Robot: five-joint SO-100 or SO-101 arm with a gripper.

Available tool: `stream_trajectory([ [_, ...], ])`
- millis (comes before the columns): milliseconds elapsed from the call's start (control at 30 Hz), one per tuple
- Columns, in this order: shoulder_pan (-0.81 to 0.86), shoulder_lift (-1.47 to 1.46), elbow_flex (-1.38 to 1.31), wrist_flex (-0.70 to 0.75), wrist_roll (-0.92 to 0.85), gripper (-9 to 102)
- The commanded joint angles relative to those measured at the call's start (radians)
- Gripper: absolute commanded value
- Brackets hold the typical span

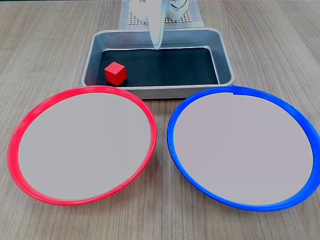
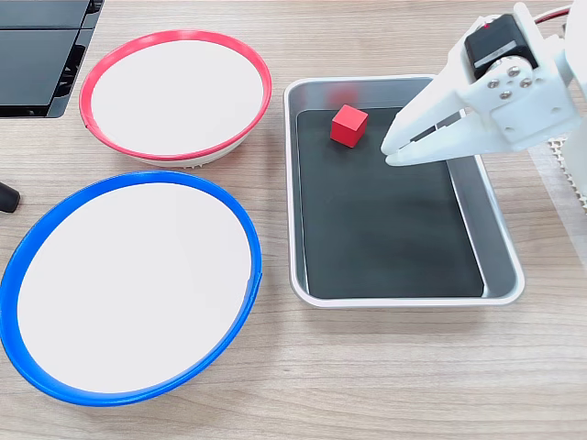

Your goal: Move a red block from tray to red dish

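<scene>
Reaching step, block not yet gripped.
Pincer (image 2: 393, 152) above tray (image 2: 503, 258), nearly closed, empty; red block (image 2: 348, 125) in tray corner beside red dish (image 2: 174, 41). Next: open, shift over, lower.

Blue-rimmed plate (image 1: 300, 120): right rim cut by frame edge. Arm (image 1: 150, 12): upper part cropped at top. Black panels (image 2: 37, 55): cropped at the left corner. Pincer (image 2: 393, 151): gap between tips unclear.

Bright, even light; soft shadows; both fixed views sharp
</scene>
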Motion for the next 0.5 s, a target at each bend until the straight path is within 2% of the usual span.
stream_trajectory([
  [0,0.006,0.011,-0.046,-0.014,-0.089,0],
  [67,0.026,-0.043,-0.133,-0.005,-0.178,0],
  [167,0.031,-0.213,-0.321,0.002,-0.482,0],
  [233,0.04,-0.371,-0.479,0.06,-0.701,0],
  [300,0.074,-0.541,-0.66,0.153,-0.828,0],
  [467,0.12,-0.982,-1.155,0.561,-1.132,0],
])
